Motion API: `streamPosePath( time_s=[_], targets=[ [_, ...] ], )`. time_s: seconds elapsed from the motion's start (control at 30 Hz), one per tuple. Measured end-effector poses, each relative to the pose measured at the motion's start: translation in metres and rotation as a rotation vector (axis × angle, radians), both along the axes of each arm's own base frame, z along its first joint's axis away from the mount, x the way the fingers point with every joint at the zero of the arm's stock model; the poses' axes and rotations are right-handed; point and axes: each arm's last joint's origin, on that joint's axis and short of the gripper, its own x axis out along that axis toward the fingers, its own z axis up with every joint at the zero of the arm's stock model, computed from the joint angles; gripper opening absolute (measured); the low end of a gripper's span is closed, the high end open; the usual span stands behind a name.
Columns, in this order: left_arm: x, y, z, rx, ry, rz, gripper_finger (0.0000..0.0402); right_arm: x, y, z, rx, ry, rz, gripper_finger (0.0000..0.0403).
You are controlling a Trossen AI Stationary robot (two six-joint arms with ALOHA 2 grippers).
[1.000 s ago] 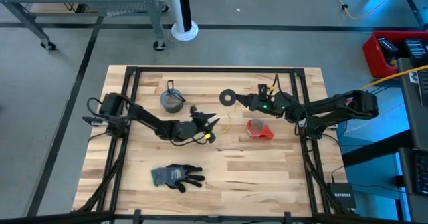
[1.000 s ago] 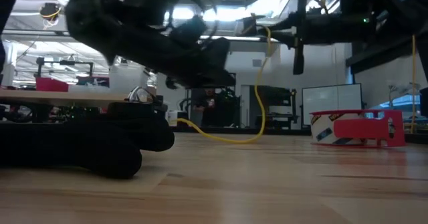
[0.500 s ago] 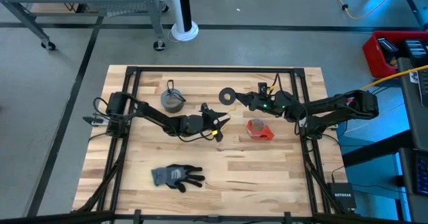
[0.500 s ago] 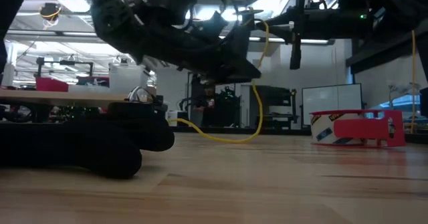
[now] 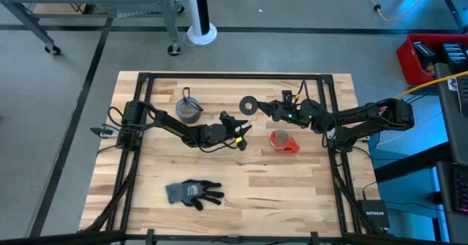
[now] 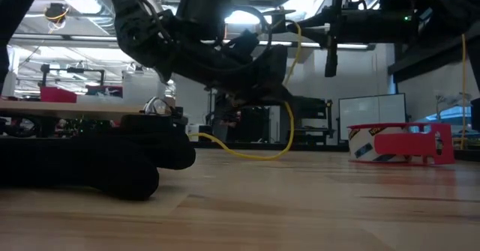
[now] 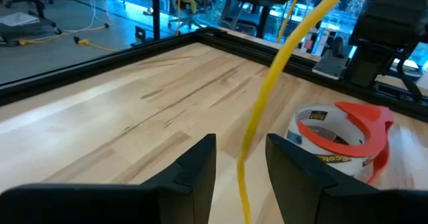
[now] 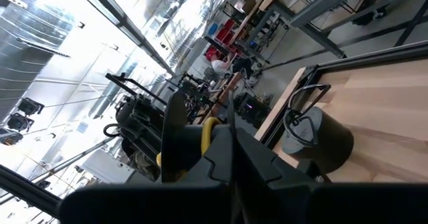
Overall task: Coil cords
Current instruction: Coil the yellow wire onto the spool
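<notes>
Coiling looks barely begun: the right hand [image 5: 272, 110], fingers together and clamped on a black spool with the yellow cord [image 7: 267, 100] around it, holds it raised, so the cord hangs slack toward the tabletop [image 5: 292, 194]. The left hand [image 5: 243, 131], fingers apart, straddles that strand without gripping; a turn of cord shows around the spool, and the red tape roll [image 5: 282, 141] sits just beyond.

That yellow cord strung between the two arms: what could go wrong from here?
The left gripper has its fingers open around the yellow cord, not clamped, so the cord could slip out as the arm moves. The right gripper is shut on the black spool carrying the cord; a hard pull might jerk it free. The hanging loop drapes close to the red tape roll and could snag or drag it.
</notes>
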Motion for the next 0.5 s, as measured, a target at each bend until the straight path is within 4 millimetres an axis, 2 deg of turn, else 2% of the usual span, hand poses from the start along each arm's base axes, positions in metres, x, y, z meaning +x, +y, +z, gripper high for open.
streamPosePath(
  time_s=[0.27, 0.5],
  targets=[
    [0.000, 0.004, 0.000, -0.028, -0.019, 0.016, 0.0116, 0.000, 0.000, 0.001, -0.003, -0.012, 0.000, 0.0007],
    [0.000, 0.011, 0.000, -0.062, -0.038, 0.024, 0.0045, 0.000, 0.000, 0.002, -0.005, -0.017, 0.008, 0.0007]
  ],
)
